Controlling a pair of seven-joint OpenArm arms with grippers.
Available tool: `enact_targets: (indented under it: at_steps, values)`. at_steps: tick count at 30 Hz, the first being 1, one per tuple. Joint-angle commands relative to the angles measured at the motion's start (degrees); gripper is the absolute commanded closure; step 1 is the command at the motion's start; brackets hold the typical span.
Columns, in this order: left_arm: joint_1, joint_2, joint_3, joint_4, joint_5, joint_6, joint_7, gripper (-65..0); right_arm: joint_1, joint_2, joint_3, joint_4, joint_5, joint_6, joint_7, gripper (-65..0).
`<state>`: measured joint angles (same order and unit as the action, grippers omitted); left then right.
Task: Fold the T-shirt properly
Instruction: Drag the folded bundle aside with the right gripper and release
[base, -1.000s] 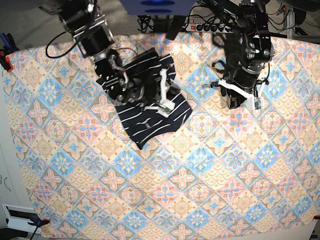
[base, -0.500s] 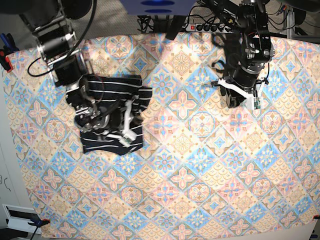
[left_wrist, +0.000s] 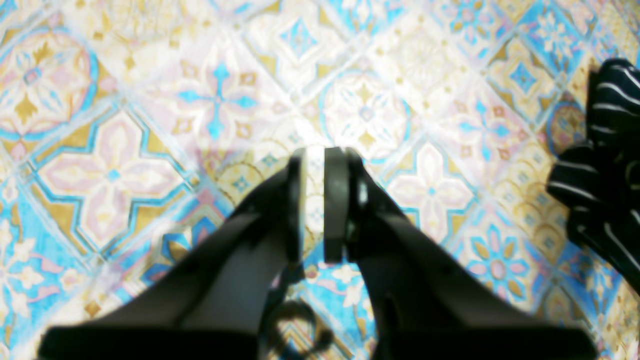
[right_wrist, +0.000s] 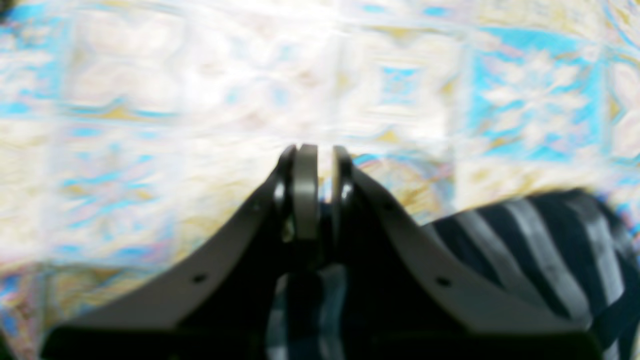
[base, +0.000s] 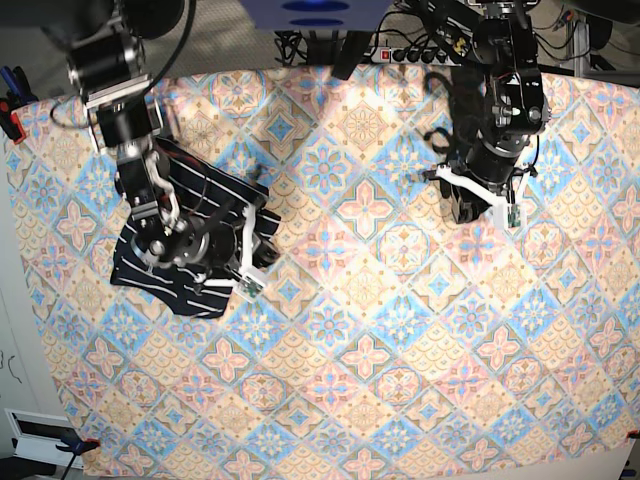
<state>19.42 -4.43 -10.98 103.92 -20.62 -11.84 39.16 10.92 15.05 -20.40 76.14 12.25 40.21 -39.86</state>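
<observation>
The dark navy, white-striped T-shirt (base: 165, 262) lies folded in a small packet at the left of the table. It also shows in the right wrist view (right_wrist: 525, 240) and at the right edge of the left wrist view (left_wrist: 610, 165). My right gripper (base: 218, 262) sits over the packet, jaws nearly together (right_wrist: 320, 185), with striped cloth between the finger bases. My left gripper (base: 468, 208) hovers over bare patterned cloth at the upper right, far from the shirt. Its fingers (left_wrist: 336, 200) stand close together with nothing between them.
The pastel floral-tile cloth (base: 380, 350) covers the whole table. A power strip (base: 420, 52) and cables lie beyond the far edge. Clamps hold the cloth at the left edge (base: 10, 112) and the bottom left corner (base: 75, 443).
My right gripper has moved with the T-shirt from the upper middle of the table to the left side. The shirt is still folded. The left arm has hardly moved.
</observation>
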Motion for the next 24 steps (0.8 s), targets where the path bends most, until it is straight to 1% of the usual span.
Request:
enact_targets:
  at_steps: [1,2,4,9,13,16,18,19,24]
  values:
    - [-0.39,-0.01,-0.05,0.30,-0.43,-0.25,-0.96,-5.3,0.12,-0.67,1.72,3.11,0.19,-0.21,-0.63,-4.9]
    - [-0.74,-0.01,-0.05,-0.05,-0.43,-0.25,-0.96,-5.3,-1.20,-1.38,2.43,4.52,0.10,-0.21,-1.59,-4.9]
    - [-1.00,-0.01,-0.05,-0.67,-0.43,-0.25,-0.96,-5.3,-3.05,-1.55,2.69,5.40,0.10,-0.21,-1.42,-4.9]
    - [-1.27,-0.01,0.13,-1.02,-0.43,-0.25,-0.96,-5.3,-4.46,-1.64,2.86,0.74,0.10,-0.21,2.80,-4.9]
    - [-1.27,-0.01,0.04,-1.02,-0.43,-0.25,-0.96,-5.3,-4.72,-1.73,2.95,-3.30,0.36,-0.21,4.21,-4.9]
    - [-1.27,-0.01,-0.05,-1.02,-0.43,-0.25,-0.96,-5.3,-6.57,-1.64,2.95,-4.45,0.10,-0.21,5.35,-4.9]
    - [-1.27,-0.01,-0.05,-1.02,-0.43,-0.25,-0.96,-5.3,-7.45,-0.76,2.95,-4.45,0.10,-0.21,5.97,-4.9]
    - [-1.27,-0.01,-0.05,-1.02,-0.43,-0.25,-0.96,-5.3,-7.62,0.47,2.95,-4.45,0.10,-0.21,6.05,-4.9]
    - [-1.27,-0.01,-0.05,-1.02,-0.43,-0.25,-0.96,-5.3,-7.97,4.34,2.95,-4.45,0.10,-0.21,6.23,-4.9]
